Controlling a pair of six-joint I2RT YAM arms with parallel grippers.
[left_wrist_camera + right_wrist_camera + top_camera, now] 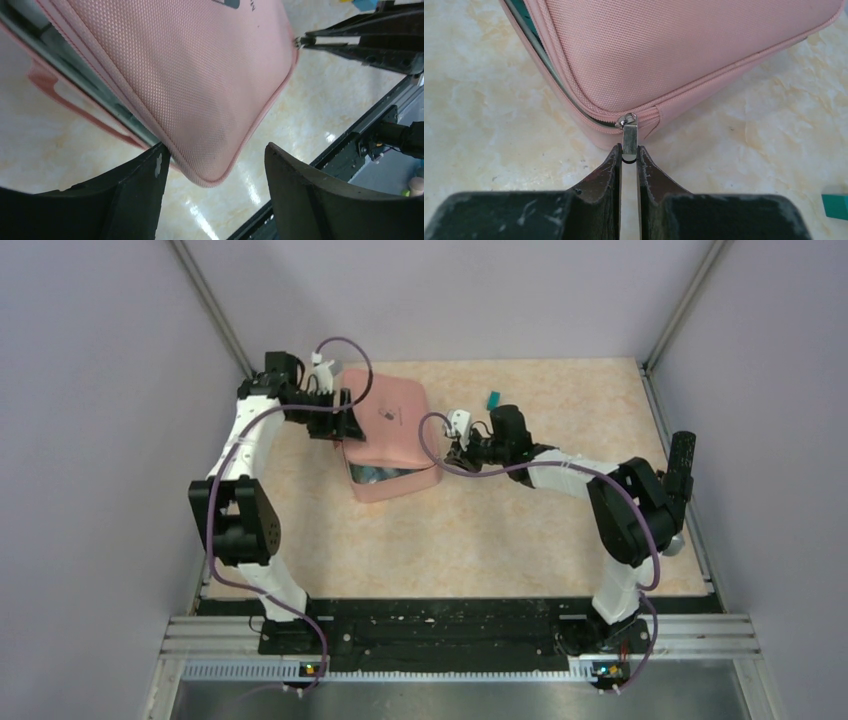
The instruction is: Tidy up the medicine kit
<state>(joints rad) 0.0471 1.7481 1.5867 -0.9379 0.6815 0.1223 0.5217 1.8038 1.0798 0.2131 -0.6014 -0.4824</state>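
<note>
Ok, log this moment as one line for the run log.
right tool: shut on zipper pull | left tool: open at medicine kit corner | zip: part closed, lining showing

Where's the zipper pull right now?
In the right wrist view, the zipper pull sits at the medicine kit's corner, pinched in the right claw.

Even, bright overhead light is filling all three views.
Glare streaks are shining off the glossy table (pixel 252 192) in the left wrist view, where the fingers (pixel 320 200) of the left hand (pixel 216 150) are sitting dark and soft-edged near the lens; the medicine kit (pixel 684 50) is showing its weave crisply, casting only a faint shadow.
</note>
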